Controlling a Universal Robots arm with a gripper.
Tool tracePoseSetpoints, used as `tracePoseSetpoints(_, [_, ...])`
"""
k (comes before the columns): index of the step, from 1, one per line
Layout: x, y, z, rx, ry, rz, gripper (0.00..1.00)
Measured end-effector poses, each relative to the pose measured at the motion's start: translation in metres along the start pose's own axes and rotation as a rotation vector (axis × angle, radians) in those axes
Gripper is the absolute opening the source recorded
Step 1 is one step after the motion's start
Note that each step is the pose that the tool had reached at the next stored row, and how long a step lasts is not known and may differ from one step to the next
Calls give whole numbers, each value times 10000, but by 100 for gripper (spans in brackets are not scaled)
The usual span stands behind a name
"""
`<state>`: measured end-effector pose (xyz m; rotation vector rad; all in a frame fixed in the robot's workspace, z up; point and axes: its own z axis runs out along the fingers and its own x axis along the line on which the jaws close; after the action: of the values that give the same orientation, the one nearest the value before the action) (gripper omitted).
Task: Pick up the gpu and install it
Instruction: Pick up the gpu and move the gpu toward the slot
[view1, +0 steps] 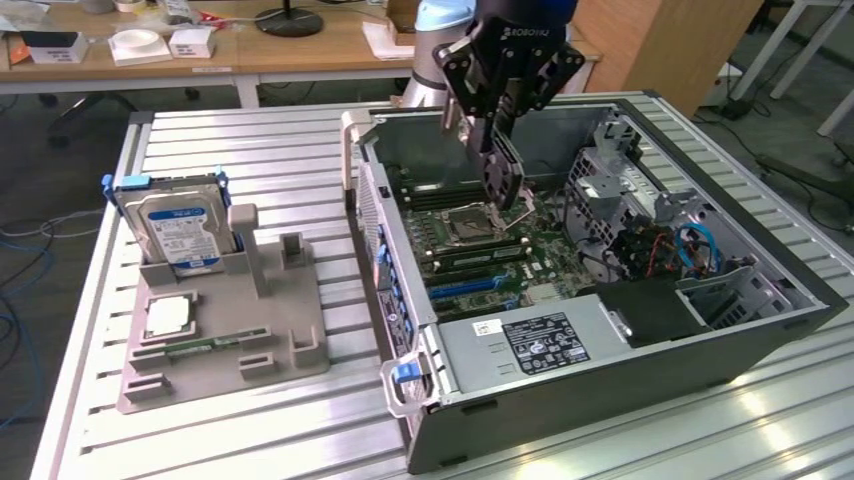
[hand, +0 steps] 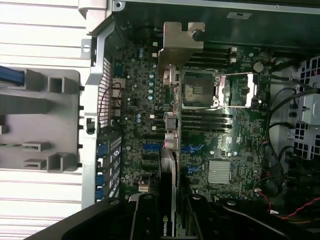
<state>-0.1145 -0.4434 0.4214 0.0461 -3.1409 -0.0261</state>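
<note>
While jaws clamp gpu (view1: 497, 168), upright over motherboard (view1: 541, 255)

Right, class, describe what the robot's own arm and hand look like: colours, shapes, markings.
The arm is a rounded pale silver-grey tube with a light blue joint cap. The hand is black: a blocky body with white lettering, and flat linked fingers pierced with holes. The wrist view shows its casing as smooth black.
</note>
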Motion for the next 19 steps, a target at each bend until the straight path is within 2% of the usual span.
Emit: tracePoseSetpoints(19, [-209, -6, 0, -1, 16, 1, 26])
